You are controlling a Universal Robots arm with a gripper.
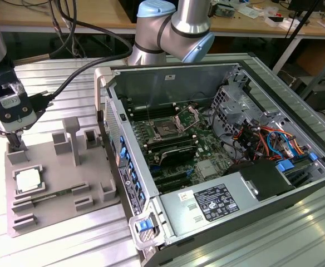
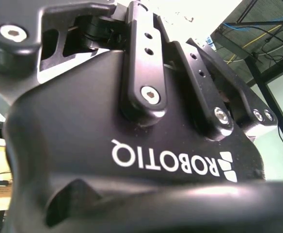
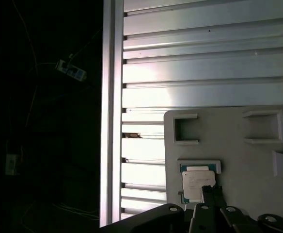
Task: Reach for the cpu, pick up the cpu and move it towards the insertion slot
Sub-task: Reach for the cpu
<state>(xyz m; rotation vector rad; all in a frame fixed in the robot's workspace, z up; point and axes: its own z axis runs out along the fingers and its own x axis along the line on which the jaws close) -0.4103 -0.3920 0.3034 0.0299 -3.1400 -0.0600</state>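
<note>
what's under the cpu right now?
The cpu lies flat in a square-rimmed recess of the grey fixture, which rests on the ribbed metal table. The rim shows around the chip; the recess floor beneath is covered by it.

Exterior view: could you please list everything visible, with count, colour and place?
cpu: one, cream-white, in a fixture plate recess.
fixture plate: one, grey, at the exterior view's left.
computer case: one, grey, open, beside the plate.
insertion slot: one, dark with metal frame, inside the case.
table: one, silver, slatted, under plate and case.
gripper: one, black, above the plate near the cpu.
arm: one, silver and blue, behind the case.
</note>
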